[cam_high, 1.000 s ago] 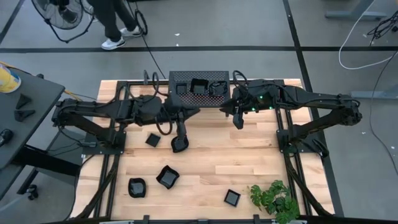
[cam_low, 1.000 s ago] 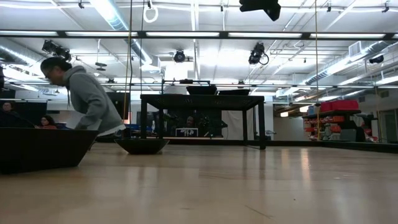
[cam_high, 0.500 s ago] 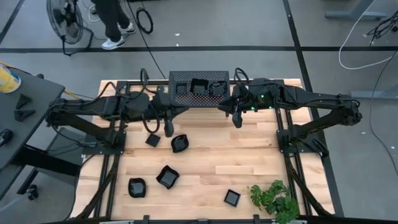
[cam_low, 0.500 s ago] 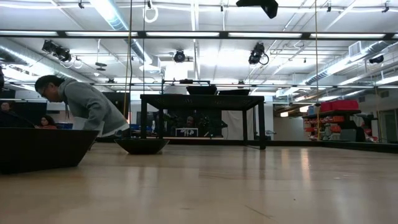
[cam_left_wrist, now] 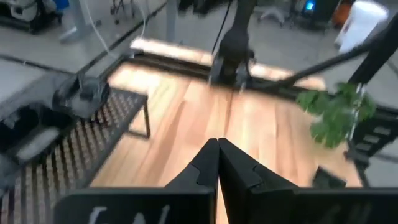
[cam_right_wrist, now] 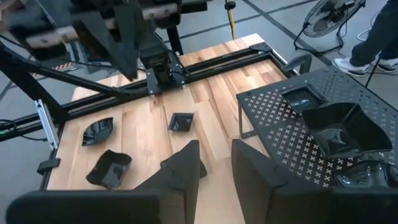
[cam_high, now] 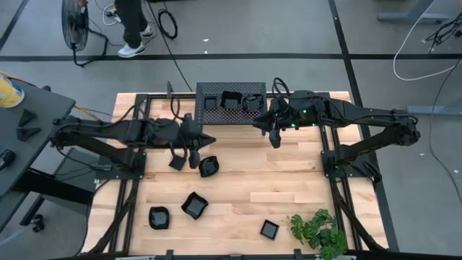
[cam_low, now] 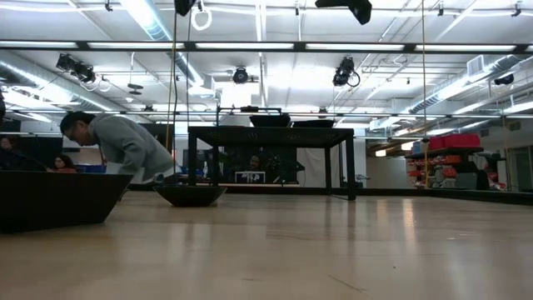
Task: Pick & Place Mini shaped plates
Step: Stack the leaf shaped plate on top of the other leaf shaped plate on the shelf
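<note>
Several glossy black mini plates lie flat on the wooden table: a small square one (cam_high: 177, 162), a rounded one (cam_high: 208, 166), a wavy one (cam_high: 194, 205), another (cam_high: 159, 217) and a square one (cam_high: 269, 230). Three more (cam_high: 231, 100) sit on the perforated stand (cam_high: 216, 114). My left gripper (cam_high: 193, 157) hangs shut and empty between the small square plate and the rounded plate; its fingers (cam_left_wrist: 217, 163) meet. My right gripper (cam_high: 274, 139) hovers open and empty in front of the stand, with a gap between its fingers (cam_right_wrist: 214, 165).
A potted plant (cam_high: 317, 230) stands at the near right corner. The stand's legs (cam_low: 271, 158) rise at the far edge. Bare wood lies in the table's middle and right (cam_high: 289, 180). A person (cam_low: 117, 146) bends over beyond the table.
My left gripper has drawn back from above the rounded plate toward the table's left and now hangs between that plate and the small square one. The rounded plate has stayed where it was. The person behind the table has bent lower.
</note>
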`<action>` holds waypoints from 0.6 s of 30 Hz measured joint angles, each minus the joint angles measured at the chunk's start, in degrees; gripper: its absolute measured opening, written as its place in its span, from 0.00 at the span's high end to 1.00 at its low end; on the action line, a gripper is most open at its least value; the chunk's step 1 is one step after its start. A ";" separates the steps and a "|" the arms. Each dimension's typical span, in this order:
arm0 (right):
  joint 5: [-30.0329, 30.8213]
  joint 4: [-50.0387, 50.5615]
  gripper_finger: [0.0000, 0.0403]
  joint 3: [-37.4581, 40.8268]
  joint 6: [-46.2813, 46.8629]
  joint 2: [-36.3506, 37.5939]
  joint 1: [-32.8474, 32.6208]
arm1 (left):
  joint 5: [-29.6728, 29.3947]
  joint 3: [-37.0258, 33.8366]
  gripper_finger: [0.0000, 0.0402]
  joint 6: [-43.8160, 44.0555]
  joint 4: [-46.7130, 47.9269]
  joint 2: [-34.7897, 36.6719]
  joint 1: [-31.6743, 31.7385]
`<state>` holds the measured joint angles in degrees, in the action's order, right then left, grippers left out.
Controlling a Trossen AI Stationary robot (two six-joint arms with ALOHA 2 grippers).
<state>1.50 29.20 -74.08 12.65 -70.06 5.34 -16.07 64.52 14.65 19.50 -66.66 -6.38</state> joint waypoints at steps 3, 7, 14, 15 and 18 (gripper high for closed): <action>0.00 0.18 0.76 -0.01 0.23 0.00 0.00 | -0.27 -1.61 0.96 2.03 2.65 1.71 -0.21; 0.00 0.29 0.76 -0.01 0.23 -0.22 0.00 | -1.35 -4.55 0.96 3.75 5.24 5.20 -0.23; 0.17 0.23 0.76 -0.07 -0.03 -2.08 0.00 | 1.60 -14.71 0.88 16.71 9.81 7.79 1.27; 0.20 0.46 0.76 -0.03 -0.03 -2.65 0.00 | 2.63 -16.07 0.86 19.03 9.39 7.72 1.54; 0.20 0.20 0.76 -0.06 -0.05 -4.07 0.00 | 4.10 -19.48 0.77 24.16 9.84 7.32 2.15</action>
<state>1.69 29.41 -74.13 12.60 -74.14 5.34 -11.97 45.04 38.81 29.33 -59.34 -4.23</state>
